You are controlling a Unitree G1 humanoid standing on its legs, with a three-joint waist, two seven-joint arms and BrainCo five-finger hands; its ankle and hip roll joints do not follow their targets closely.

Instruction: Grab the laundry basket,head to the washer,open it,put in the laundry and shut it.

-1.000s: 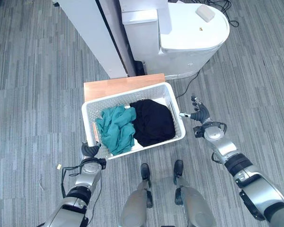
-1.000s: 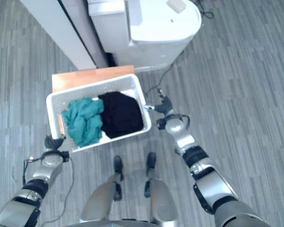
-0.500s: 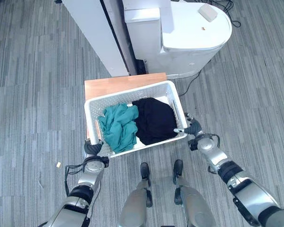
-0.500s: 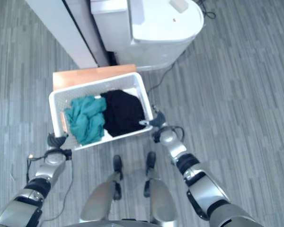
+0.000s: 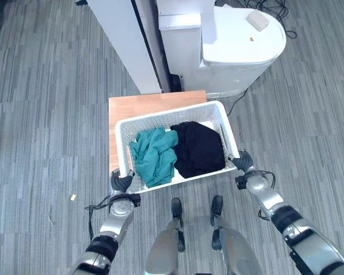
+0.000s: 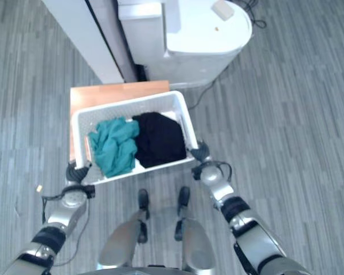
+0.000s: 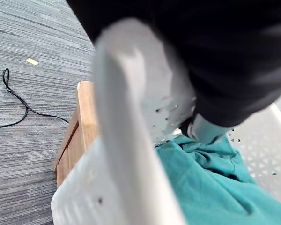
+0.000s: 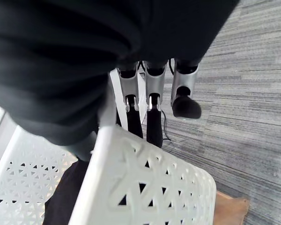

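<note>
I can read no text, label, number or sign in any view. The white laundry basket point(image 5: 219, 116) carries no legible marking on its perforated walls or rim. The white washer point(image 5: 241, 51) shows a plain top; the small orange spot on it is too small for me to resolve as print. The wooden table point(image 5: 143, 105) under the basket has a bare surface with no lettering.

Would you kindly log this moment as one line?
phase: grasping | left hand: at basket end | right hand: at opposite end | white perforated plastic laundry basket: on wooden stand, holds teal cloth, black cloth
</note>
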